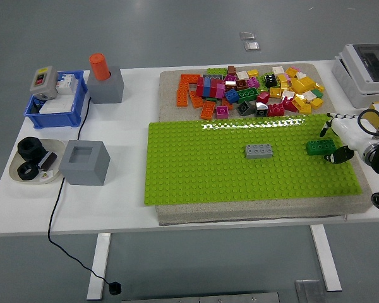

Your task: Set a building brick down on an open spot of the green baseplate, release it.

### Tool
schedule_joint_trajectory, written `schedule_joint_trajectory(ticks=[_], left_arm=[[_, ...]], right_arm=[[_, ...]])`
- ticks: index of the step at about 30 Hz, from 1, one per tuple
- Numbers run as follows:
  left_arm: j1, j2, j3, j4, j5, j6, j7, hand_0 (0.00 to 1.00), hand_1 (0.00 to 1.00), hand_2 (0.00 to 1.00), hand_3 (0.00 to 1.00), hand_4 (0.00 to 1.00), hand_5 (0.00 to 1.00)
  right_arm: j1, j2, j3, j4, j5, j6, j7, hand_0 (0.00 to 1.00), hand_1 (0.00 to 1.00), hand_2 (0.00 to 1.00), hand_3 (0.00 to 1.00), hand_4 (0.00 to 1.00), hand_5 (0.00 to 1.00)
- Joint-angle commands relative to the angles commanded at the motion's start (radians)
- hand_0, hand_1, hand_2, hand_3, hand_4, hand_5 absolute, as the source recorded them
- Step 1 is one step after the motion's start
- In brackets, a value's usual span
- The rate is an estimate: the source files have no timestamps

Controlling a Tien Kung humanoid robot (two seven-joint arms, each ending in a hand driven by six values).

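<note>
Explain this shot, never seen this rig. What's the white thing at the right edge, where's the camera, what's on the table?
There is one picture, taken from a camera high on the robot's own side, looking forward and down over the white table. The white thing is the robot's right hand, coming in from the right edge on a black arm. The left arm is out of view.

The hand sits at a dark green brick that rests on the green baseplate, fingers on either side of it; whether they grip it or have let go is too small to tell. A grey brick also sits on the plate, near the middle. Behind the plate lies a pile of loose bricks.

On the table's left: a blue bin, two grey blocks, one topped with an orange cylinder, and a dish of black parts.
</note>
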Motion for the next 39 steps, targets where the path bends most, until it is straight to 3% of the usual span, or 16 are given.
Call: schedule_joint_trajectory(ticks=[39], left_arm=[[-0.001,-0.002,-0.002,0.000,-0.004,-0.001,-0.007,0.602,0.636,0.617,0.773,0.930,0.584]], right_arm=[[0.011,-0.001,0.001,-0.011,0.015,-0.004,0.007,0.998,0.998,0.998,0.642,0.850,0.080]])
